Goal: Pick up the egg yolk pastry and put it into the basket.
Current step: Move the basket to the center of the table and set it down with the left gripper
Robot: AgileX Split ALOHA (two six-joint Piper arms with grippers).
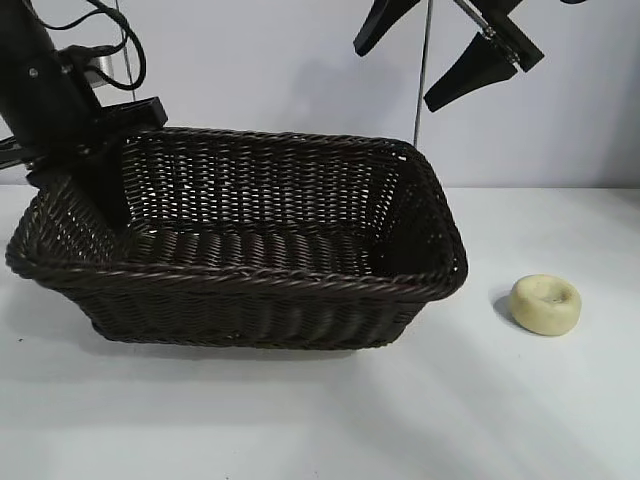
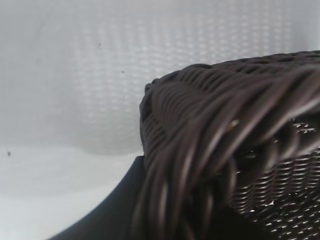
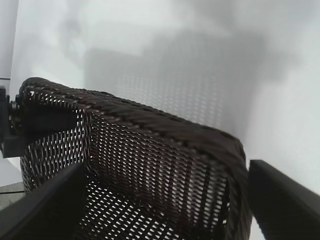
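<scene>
Exterior view shows the big dark basket (image 1: 240, 240) sitting on the white table (image 1: 320, 420). The left gripper (image 1: 95, 160) is down at the basket's far left corner, and its jaws are pinching the basket rim there. The right gripper (image 1: 440, 55) hangs up high over the basket's right end with its fingers spread wide, holding nothing. The egg yolk pastry (image 1: 546, 304) lies on the table to the right of the basket, not touching it.

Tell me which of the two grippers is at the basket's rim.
The left gripper: it is down at the basket's far-left rim. The right gripper hangs open, high above the far-right corner, away from the egg yolk pastry.
</scene>
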